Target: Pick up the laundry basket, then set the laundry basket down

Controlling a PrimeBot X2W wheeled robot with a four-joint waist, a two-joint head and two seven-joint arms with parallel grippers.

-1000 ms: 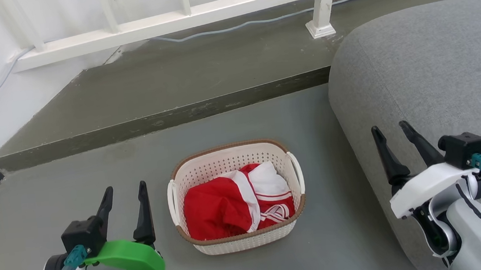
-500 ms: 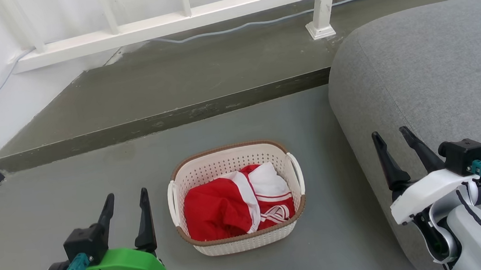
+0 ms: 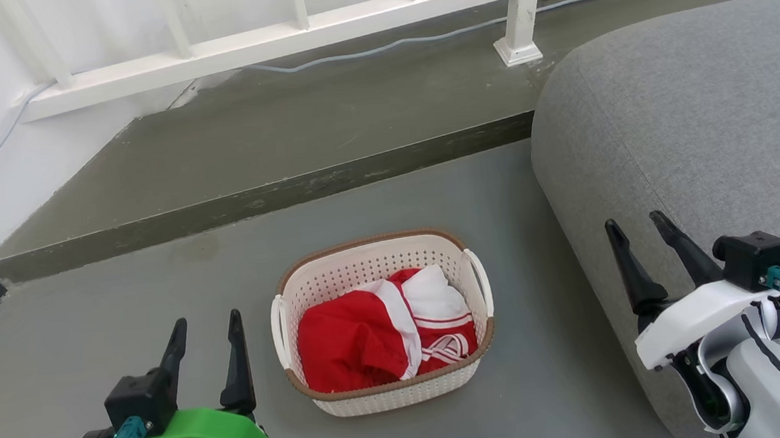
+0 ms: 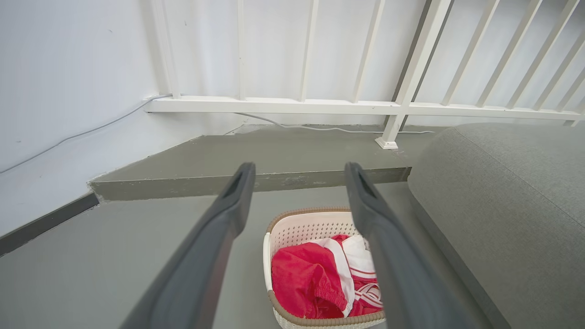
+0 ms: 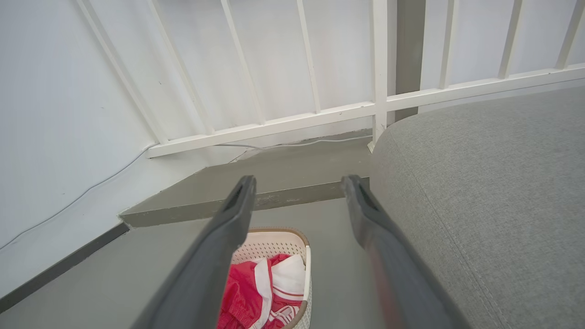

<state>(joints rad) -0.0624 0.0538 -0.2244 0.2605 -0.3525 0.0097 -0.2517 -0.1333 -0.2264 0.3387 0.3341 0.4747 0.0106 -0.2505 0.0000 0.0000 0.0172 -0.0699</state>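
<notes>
Your laundry basket (image 3: 372, 260) sits upright on the grey floor (image 3: 120, 309), low in the head view and between your two grippers. A heap of red and white clothes (image 3: 366, 339) lies inside it. Your left gripper (image 3: 206, 319) hangs just to the basket's left, apart from it, its fingers (image 4: 215, 237) spread and holding nothing. Your right gripper (image 3: 632, 220) is well off to the basket's right, in front of the grey sofa (image 3: 709, 109), its fingers likewise parted and empty. Neither gripper touches the basket or its white side handles (image 3: 277, 330).

In the left wrist view you look between the two dark fingers down at the basket, which stands near the sofa's edge. In the right wrist view the basket shows low down, partly behind one of that gripper's fingers. Beyond the basket the floor rises in a low step (image 3: 268, 145). A white railing (image 3: 342, 20) runs along the back, with a pale cable (image 3: 381, 48) lying beneath it.
</notes>
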